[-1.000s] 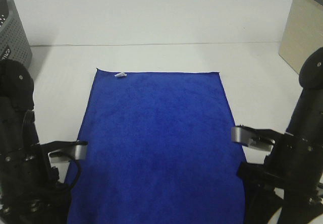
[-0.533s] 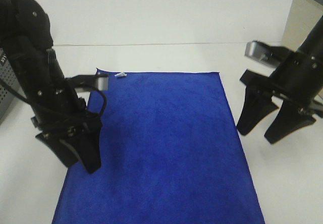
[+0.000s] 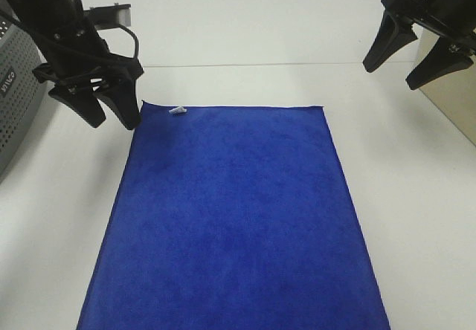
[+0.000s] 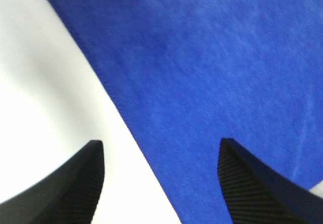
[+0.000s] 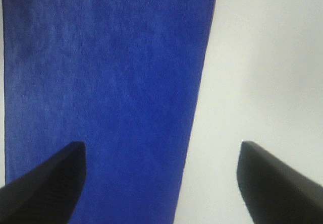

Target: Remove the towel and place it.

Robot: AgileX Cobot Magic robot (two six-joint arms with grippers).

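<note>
Towel: we see the towel [image 3: 234, 218] spread flat on the white table [image 3: 245, 33], its near end cut off by the picture edge.
Tag: a small white tag [image 3: 178, 111] sits at the far left corner.
Left gripper: we find the left gripper [image 3: 114, 124] by that same corner, its 2 fingers spread wide and holding nothing; in its wrist view the towel's edge runs between them.
Right gripper: the right gripper [image 3: 390, 77] is also wide apart and empty, well off the far right corner, near a beige box [image 3: 454, 92].
Basket: a grey basket [image 3: 15, 114] stands at the left.
</note>
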